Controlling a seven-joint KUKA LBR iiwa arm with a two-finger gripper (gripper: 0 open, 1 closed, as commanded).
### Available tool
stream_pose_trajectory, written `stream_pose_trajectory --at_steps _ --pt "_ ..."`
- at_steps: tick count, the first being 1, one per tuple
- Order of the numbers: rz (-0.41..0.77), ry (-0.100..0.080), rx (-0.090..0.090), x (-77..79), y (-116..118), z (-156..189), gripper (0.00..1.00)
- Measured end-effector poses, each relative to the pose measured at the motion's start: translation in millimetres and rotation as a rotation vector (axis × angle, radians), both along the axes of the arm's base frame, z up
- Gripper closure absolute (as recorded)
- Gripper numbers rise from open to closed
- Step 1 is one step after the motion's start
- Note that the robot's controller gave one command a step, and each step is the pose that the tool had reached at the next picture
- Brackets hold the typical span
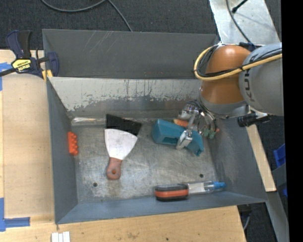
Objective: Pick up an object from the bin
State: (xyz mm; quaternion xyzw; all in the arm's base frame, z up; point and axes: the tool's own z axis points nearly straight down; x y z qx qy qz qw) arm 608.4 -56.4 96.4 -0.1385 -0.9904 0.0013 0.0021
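Well, at 9 o'clock in the bin I see a small orange block, then a white-bladed scraper with a black piece at its 12 o'clock. Toward 3 o'clock lies a teal plastic thing, and my gripper is down over its right end; I cannot tell whether it is open or closed. A pen-like tool lies at 5 o'clock.

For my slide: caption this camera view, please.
End effector at a teal block in the grey bin, scraper nearby.
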Motion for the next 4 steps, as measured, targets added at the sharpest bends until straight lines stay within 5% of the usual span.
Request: stream_pose_trajectory --at_steps 4 --pt "0.000 -0.002 0.002 0.4 0 55 1.00"
